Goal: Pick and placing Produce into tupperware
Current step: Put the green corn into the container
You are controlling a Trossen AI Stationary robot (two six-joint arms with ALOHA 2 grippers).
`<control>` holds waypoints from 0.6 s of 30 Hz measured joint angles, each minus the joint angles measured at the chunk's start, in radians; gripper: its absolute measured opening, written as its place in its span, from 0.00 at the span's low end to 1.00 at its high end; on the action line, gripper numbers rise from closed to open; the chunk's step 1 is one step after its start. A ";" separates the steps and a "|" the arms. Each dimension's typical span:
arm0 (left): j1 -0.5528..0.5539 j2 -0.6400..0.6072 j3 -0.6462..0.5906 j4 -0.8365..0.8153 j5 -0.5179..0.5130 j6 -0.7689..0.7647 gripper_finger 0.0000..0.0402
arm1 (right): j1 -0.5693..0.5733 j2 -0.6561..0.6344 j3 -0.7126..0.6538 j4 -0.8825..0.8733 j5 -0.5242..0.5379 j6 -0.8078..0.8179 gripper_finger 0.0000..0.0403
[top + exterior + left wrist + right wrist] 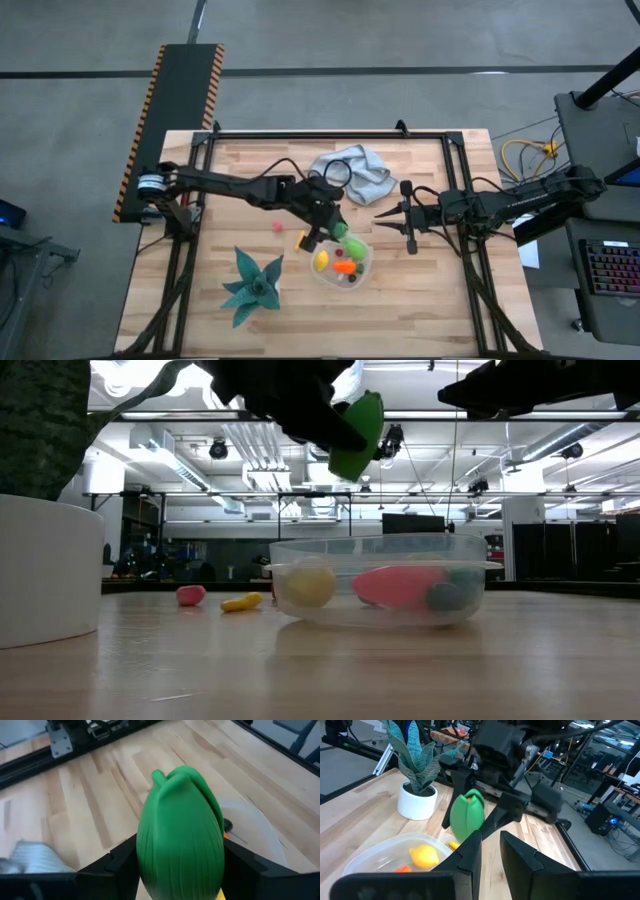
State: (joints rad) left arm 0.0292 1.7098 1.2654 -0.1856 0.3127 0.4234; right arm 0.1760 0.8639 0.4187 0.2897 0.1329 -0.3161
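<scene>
My left gripper [335, 228] is shut on a green toy vegetable [180, 820], held in the air above the far-left rim of the clear round tupperware [362, 262]. The low view shows the green piece [355, 430] above the container [480, 600]. Inside the container lie a yellow piece [322, 262], an orange one [345, 267] and some dark ones. A pink piece [277, 227] and a small yellow piece [299, 240] lie on the table to the container's left. My right gripper [380, 216] hovers to the right of the container, empty, with a narrow gap between its fingers [470, 855]. My left gripper pinches the green vegetable's two broad sides [145, 855] between its two fingers. The vegetable's tapered end [165, 775] sticks out forward past the fingertips. The fingers slant down from the table's left side. The vegetable is lifted clear, above the container's rim.
A teal spiky plant in a white pot [250, 285] stands near-left of the container, and the pot shows large in the low view [45, 570]. A grey-blue cloth [357, 172] lies at the far middle. Bare wood lies to the right and near side.
</scene>
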 joint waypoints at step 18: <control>-0.002 0.114 -0.168 0.326 0.106 -0.084 0.48 | 0.000 0.000 0.000 -0.003 0.000 0.001 0.16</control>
State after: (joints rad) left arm 0.0268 1.8236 1.0973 0.1402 0.4191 0.3397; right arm 0.1757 0.8635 0.4187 0.2867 0.1329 -0.3149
